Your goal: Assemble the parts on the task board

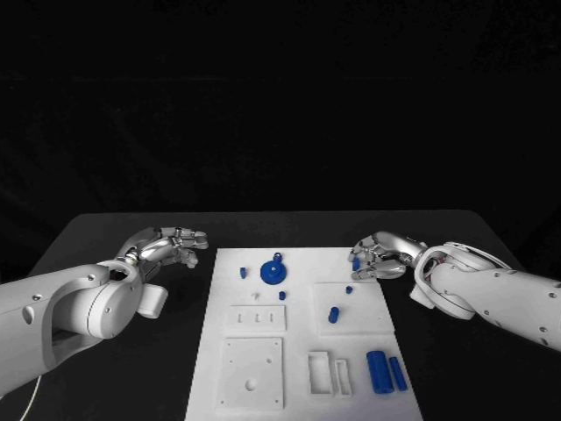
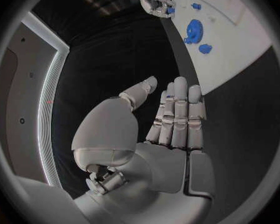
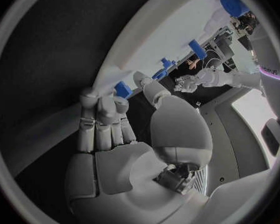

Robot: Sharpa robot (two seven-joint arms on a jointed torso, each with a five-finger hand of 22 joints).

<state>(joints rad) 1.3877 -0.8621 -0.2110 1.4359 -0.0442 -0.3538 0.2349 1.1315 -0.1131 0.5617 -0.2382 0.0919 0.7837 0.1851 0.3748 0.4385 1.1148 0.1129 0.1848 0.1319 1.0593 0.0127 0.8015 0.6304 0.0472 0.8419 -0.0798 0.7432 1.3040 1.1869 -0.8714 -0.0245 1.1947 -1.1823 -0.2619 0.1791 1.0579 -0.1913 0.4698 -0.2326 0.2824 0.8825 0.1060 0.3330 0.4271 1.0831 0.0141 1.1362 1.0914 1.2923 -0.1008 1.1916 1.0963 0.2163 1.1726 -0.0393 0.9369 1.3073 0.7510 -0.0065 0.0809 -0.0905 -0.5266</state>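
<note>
The white rectangular task board [image 1: 308, 351] lies lengthwise in the middle of the black bench [image 1: 129, 232]. The silver many-fingered left hand [image 1: 166, 246] hovers over the bare bench just beside the board's far left corner, apart from it; in the left wrist view its fingers [image 2: 179, 115] lie straight and side by side with the thumb set apart, holding nothing.

The silver right hand [image 1: 379, 256] sits at the board's far right edge, fingers curled in. A small blue peg [image 1: 355, 261] shows at its fingertips, and in the right wrist view the same blue piece [image 3: 122, 88] sits ungripped between the fingertips and the thumb, right at the board's rim.

On the board, a round blue gear with a knob [image 1: 274, 271] stands near the far end, with a small blue stud [image 1: 243, 273] beside it. Further along lie another small blue stud [image 1: 282, 295], a short blue pin [image 1: 334, 314] on a raised white square, and a tiny blue piece [image 1: 349, 289] near it. Two blue cylinders [image 1: 384, 371] lie side by side at the near right corner.
</note>
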